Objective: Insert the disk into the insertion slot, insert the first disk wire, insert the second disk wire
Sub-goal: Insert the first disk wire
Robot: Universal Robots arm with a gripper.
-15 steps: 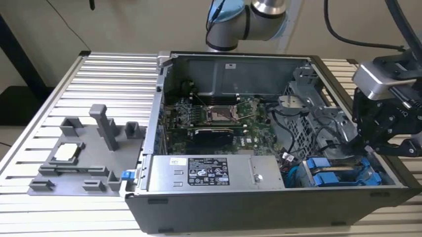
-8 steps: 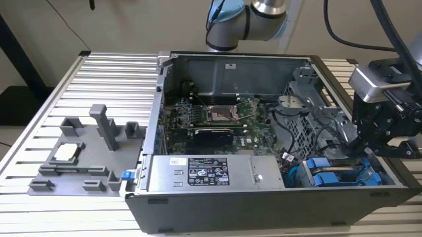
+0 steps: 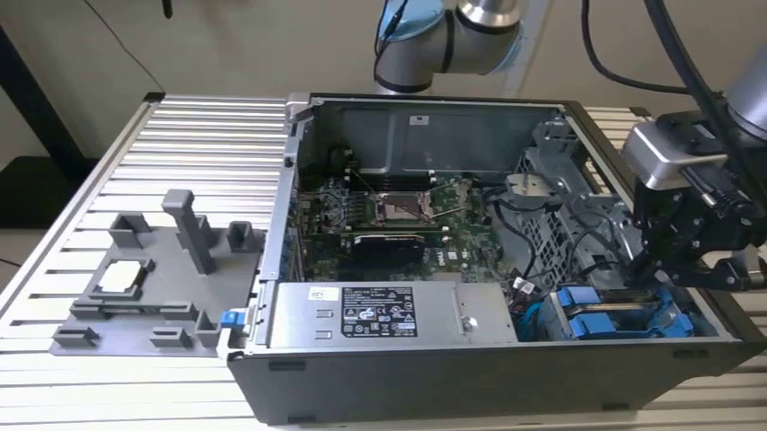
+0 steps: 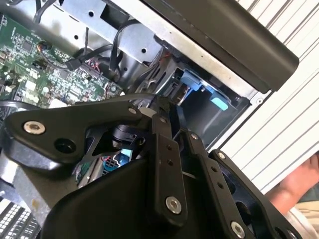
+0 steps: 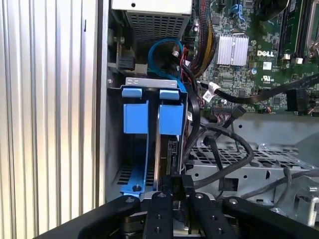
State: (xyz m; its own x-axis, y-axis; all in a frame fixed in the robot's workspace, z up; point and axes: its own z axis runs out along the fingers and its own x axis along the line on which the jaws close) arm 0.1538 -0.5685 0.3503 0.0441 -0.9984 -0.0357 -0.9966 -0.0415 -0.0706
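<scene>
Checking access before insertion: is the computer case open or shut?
Open: motherboard, power supply and blue drive carriers lie exposed in the exterior view.

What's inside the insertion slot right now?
Two blue carriers stand side by side inside the insertion slot. The gripper covers one end, hiding what lies there.

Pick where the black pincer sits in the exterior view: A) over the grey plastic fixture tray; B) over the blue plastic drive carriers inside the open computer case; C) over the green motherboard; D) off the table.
B: the black pincer hangs just above the blue plastic drive carriers, at the exterior view's right end of the open black computer case.
</scene>
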